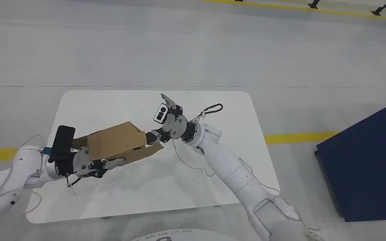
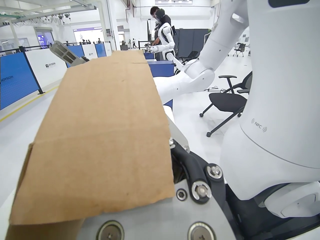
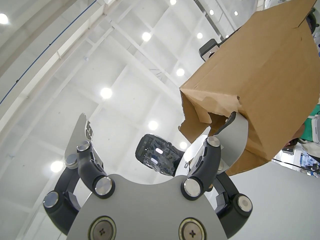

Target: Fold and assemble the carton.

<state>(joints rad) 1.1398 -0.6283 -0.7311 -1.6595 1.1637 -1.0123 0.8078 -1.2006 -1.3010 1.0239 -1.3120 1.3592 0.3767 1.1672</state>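
Now one finger [image 3: 237,136] of the right gripper [image 3: 157,118] sits inside the carton [image 3: 262,76]

A white table [image 1: 236,114] with rounded corners stands on a pale grey floor [image 1: 181,42]; a yellow line [image 1: 298,138] on the floor meets it at both sides. A brown carton [image 1: 114,140] sits tilted over the table's left half; the left gripper holds it clear of the top. Near the far edge is a black loop [image 1: 213,109], lying or hanging, unclear which
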